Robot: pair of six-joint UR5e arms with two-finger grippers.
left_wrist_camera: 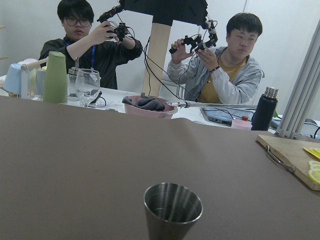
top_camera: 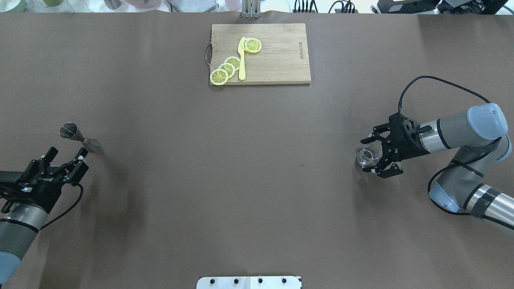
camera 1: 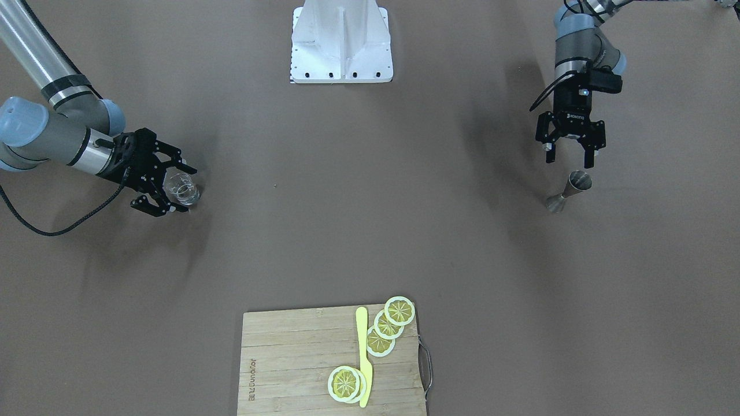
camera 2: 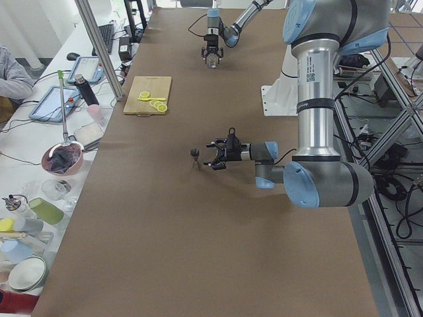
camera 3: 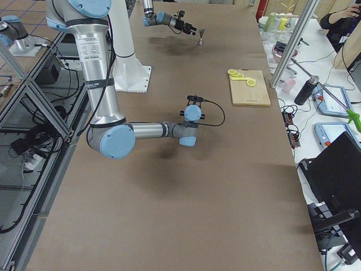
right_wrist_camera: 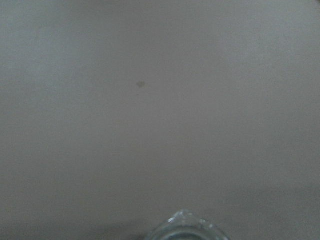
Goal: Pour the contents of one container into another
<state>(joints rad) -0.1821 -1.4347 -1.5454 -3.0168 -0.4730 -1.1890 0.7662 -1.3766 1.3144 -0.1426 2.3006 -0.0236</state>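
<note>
If my right gripper point(top_camera: 373, 156) closes off-centre, the glass point(top_camera: 368, 155) could skid or tip; if my left gripper point(top_camera: 67, 151) advances crooked, a finger could knock over the narrow-waisted jigger point(top_camera: 79, 138); my right jaws stand wide, straddling the glass on the table's right side, not visibly pinching it; my left jaws are wide too, empty, just short of the upright jigger.

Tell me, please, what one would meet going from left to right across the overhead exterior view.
Metal jigger → wooden cutting board → clear glass.
</note>
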